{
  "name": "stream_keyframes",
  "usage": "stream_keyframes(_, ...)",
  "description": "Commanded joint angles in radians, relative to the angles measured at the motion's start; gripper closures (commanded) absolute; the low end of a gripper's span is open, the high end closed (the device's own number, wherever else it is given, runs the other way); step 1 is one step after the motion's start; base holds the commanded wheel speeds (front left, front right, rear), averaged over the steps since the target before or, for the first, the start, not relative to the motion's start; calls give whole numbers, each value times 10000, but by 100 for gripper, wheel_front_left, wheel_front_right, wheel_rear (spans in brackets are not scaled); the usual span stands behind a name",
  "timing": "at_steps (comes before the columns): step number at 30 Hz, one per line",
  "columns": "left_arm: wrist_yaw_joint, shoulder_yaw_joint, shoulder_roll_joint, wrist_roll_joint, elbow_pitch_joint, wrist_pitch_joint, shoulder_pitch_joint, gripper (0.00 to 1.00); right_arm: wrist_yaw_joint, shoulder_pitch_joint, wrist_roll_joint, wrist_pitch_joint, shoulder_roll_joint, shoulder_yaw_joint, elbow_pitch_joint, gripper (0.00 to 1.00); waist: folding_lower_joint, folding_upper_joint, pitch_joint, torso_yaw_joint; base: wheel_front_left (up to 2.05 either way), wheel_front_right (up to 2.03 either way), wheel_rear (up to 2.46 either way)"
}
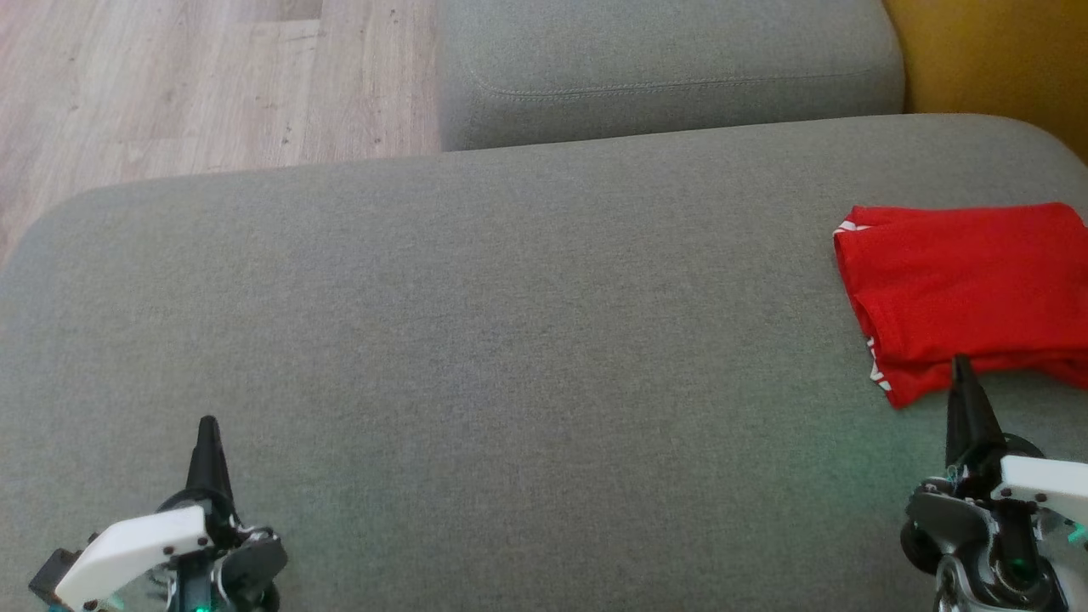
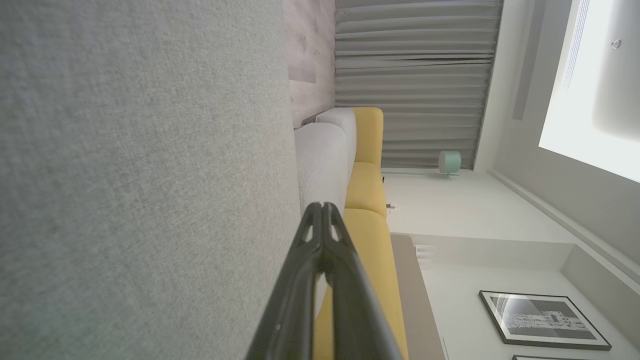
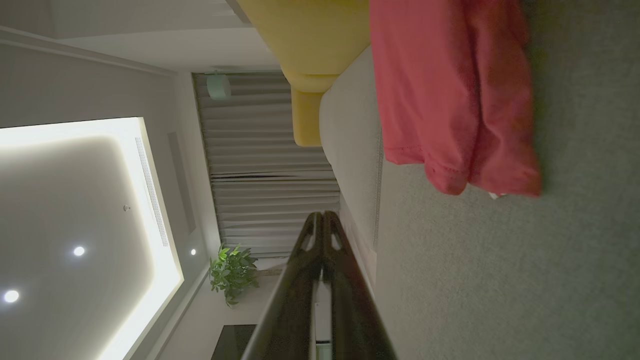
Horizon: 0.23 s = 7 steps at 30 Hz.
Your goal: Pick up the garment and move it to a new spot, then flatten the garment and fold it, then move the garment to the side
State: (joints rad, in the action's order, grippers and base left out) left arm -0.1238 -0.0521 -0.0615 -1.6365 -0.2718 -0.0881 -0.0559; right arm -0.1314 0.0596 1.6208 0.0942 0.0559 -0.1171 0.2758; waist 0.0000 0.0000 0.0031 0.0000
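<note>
Just beyond the tip of the right claw (image 1: 960, 364), a folded red garment (image 1: 965, 289) lies flat on the grey sofa cushion (image 1: 510, 340). Its long axis runs crosswise to the claw's fingers, from left to right, and its right end runs past the edge of the head view. The end with white trim points toward the left claw's side. A loose lower layer sticks out at the near left corner, closest to the right claw.

In the head view the right claw's tip overlaps the garment's near edge. In the right wrist view, bare cushion shows between the right claw (image 3: 322, 215) and the garment (image 3: 450, 100), which sits ahead of the tip and off to one side, so the two are apart. The right claw's two dark fingers are pressed together and pinch nothing.

The left claw (image 1: 208, 423) is well apart from the garment, far to the left over bare cushion. Its fingers are also pressed together and empty, as the left wrist view shows.

Ahead of both claws a second grey cushion (image 1: 663, 68) butts against the first. A pale wood floor (image 1: 212, 76) lies beyond the left claw, and yellow upholstery (image 1: 994, 51) lies beyond the right claw.
</note>
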Motion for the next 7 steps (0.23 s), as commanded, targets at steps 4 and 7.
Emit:
stream_keyframes(4, -69, -379, -61, 81, 277, -60, -500, 100, 7, 470, -7, 78, 47, 172, -318, 100, 0, 0, 0, 0, 0, 0, 0)
stream_keyframes(7, -69, -385, -57, 86, 277, -65, -500, 100, 7, 470, -10, 81, 44, 168, -318, 100, 0, 0, 0, 0, 0, 0, 0)
